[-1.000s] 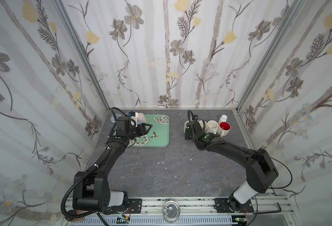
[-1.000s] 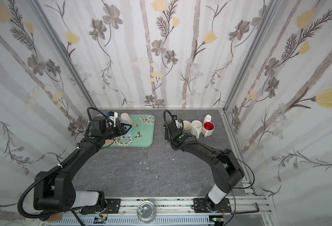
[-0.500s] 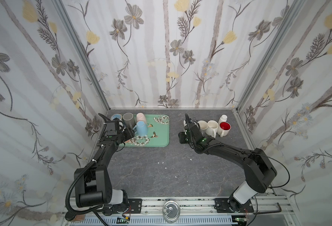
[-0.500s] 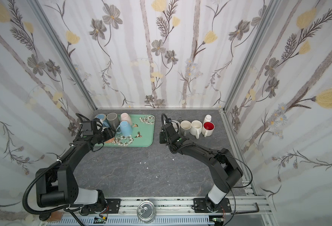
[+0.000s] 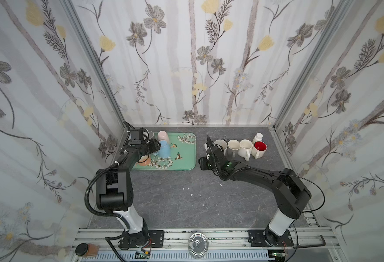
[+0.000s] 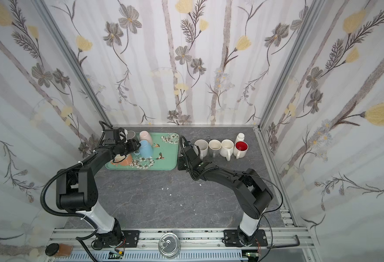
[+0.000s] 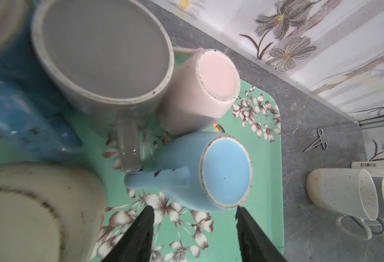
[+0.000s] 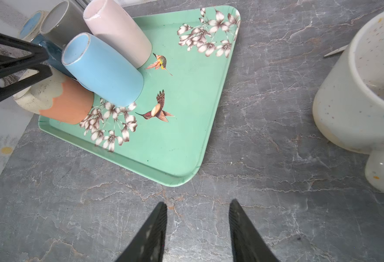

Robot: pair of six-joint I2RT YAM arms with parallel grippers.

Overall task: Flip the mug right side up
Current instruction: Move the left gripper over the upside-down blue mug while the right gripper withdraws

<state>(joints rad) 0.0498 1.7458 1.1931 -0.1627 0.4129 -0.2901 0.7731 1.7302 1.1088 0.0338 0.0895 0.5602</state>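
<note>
Several mugs stand upside down on the green tray (image 5: 184,158) (image 7: 268,181). The light blue mug (image 5: 164,148) (image 6: 146,148) (image 7: 209,172) (image 8: 105,70) is base up with its handle pointing left. My left gripper (image 5: 155,145) (image 7: 195,209) is open just short of the light blue mug, with only the tray between its fingers. My right gripper (image 5: 203,162) (image 8: 198,203) is open and empty over the table, by the tray's near right corner.
A pink mug (image 5: 163,136), a dark blue mug (image 7: 16,108) and an orange and cream mug (image 5: 144,160) (image 8: 66,102) crowd the tray's left half. Upright white mugs (image 5: 233,146), a red-lined mug (image 5: 260,147), a white bottle (image 5: 257,137) and forceps (image 7: 317,140) sit at the back right.
My left gripper drew back to the left, then came forward again to the light blue mug. My right gripper moved away from the upright mugs toward the tray's corner.
</note>
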